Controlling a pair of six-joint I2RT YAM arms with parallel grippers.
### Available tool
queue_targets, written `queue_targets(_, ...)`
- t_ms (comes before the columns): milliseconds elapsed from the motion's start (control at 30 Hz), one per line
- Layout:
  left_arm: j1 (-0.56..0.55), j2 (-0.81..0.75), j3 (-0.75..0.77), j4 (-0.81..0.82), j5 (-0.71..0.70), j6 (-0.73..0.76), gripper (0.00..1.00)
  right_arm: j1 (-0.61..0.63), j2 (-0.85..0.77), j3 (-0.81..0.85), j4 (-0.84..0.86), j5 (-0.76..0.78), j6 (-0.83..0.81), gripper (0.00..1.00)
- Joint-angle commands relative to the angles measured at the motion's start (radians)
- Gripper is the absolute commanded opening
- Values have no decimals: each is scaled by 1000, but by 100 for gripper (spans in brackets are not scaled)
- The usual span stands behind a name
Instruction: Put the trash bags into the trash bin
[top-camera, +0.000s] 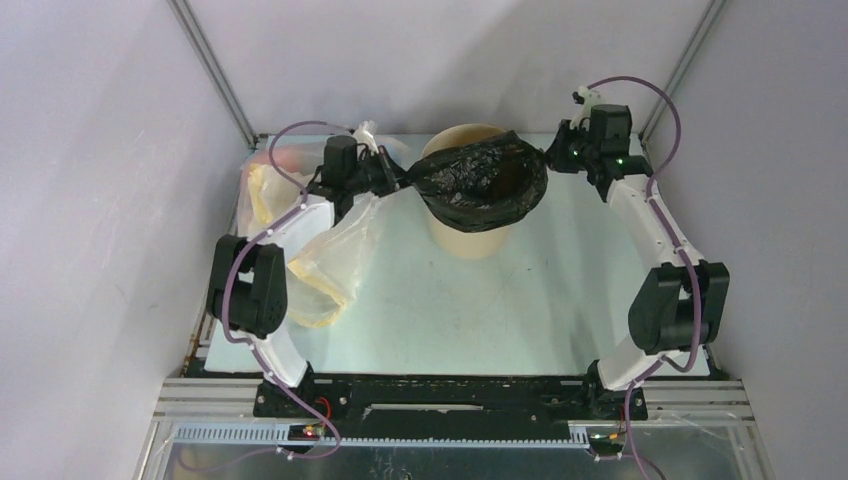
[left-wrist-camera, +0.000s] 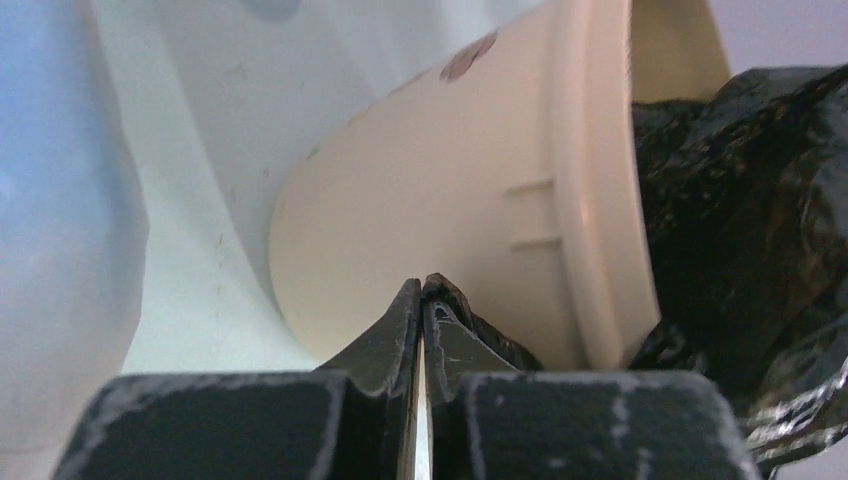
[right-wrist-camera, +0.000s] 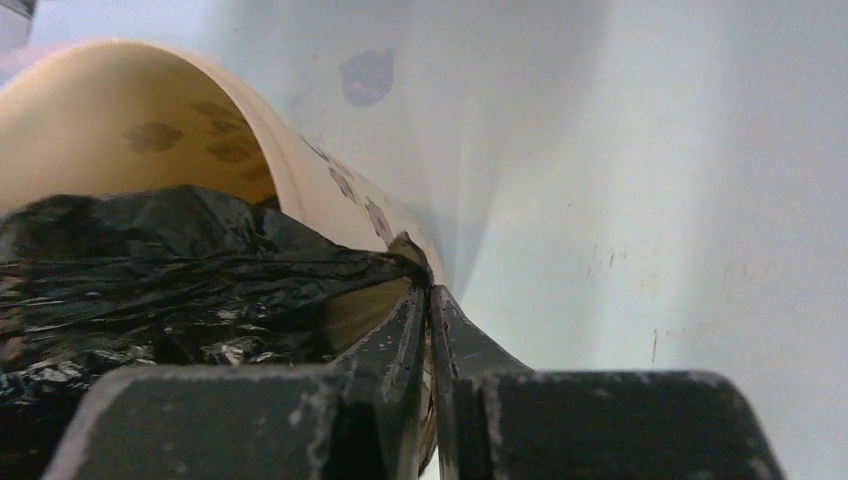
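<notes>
A glossy black trash bag lies stretched across the mouth of the tan trash bin at the back middle of the table. It drapes over the front of the rim. My left gripper pinches the bag's left corner. My right gripper pinches the right corner. In the left wrist view my gripper is shut, with black plastic at its tip beside the bin's wall and the bag to the right. In the right wrist view a taut strand of bag runs into my shut gripper over the bin's rim.
A translucent clear bag with yellow tints lies crumpled on the left of the table, under and beside the left arm. The pale table top stretches in front of the bin. Grey enclosure walls stand close on both sides and behind.
</notes>
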Motion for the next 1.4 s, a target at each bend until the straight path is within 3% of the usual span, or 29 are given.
queue_targets(0,-4,72,116,23,62,22,7,-28,-21,23,92,-56,-14,10)
queue_targets(67,-5,105,150,54,101,8,12,-43,28,49,105,-121,5,17)
queue_targets(133,-5,130,174,77,134,-13,25,-67,76,76,124,-222,44,24)
queue_targets(333,-4,182,210,127,185,-39,46,-102,185,104,236,-426,193,35)
queue_targets(633,-9,247,245,219,271,-123,43,-110,229,92,226,-541,282,36)
queue_targets(967,-12,202,185,220,309,-125,42,-56,-91,-290,221,-414,261,35)
queue_targets(1233,6,85,114,101,189,-60,51,-110,-273,-326,106,-207,179,37)
queue_targets(1367,25,-36,12,83,74,-21,56,-104,-390,-314,125,-170,118,46)
